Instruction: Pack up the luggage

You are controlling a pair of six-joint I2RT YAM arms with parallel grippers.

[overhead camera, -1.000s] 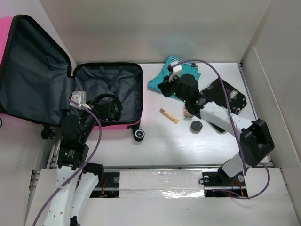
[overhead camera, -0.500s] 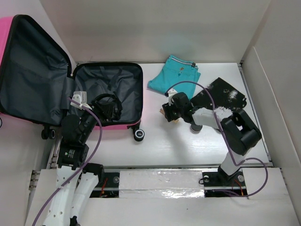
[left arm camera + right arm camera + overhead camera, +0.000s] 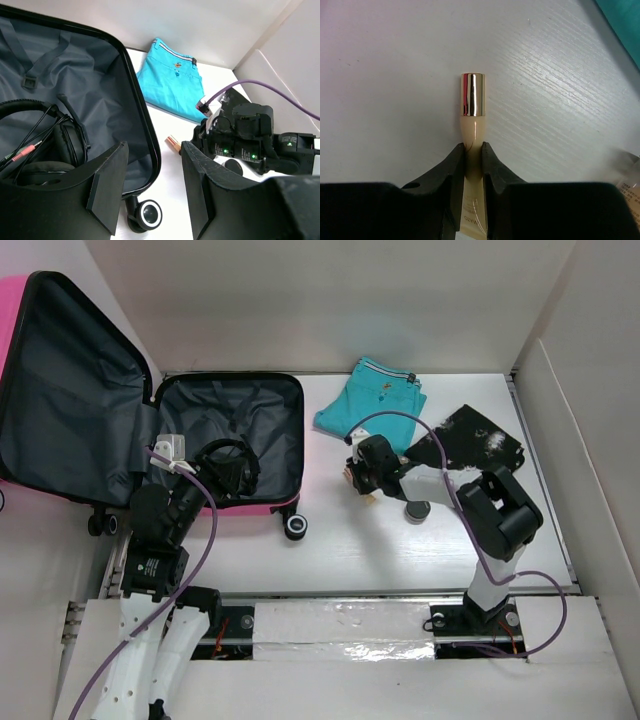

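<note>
The pink luggage (image 3: 262, 408) lies open at the left, its lid up and its dark grey lining showing. Black headphones (image 3: 228, 465) lie inside it. The luggage also shows in the left wrist view (image 3: 143, 116). My right gripper (image 3: 353, 478) is low on the table right of the luggage. It is shut (image 3: 473, 147) on a cream tube with a gold cap (image 3: 472, 100) that lies on the tabletop. The tube's cap also shows in the left wrist view (image 3: 173, 143). My left gripper (image 3: 152, 185) is open and empty above the luggage's front edge.
Folded teal shorts (image 3: 372, 393) lie at the back, right of the luggage. A black patterned cloth (image 3: 470, 440) lies at the right. A small round black jar (image 3: 417, 510) stands beside the right arm. A luggage wheel (image 3: 296, 527) sticks out at the front.
My right gripper has moved from beside the teal shorts down to the tube and shut on it. The left arm has not moved.
</note>
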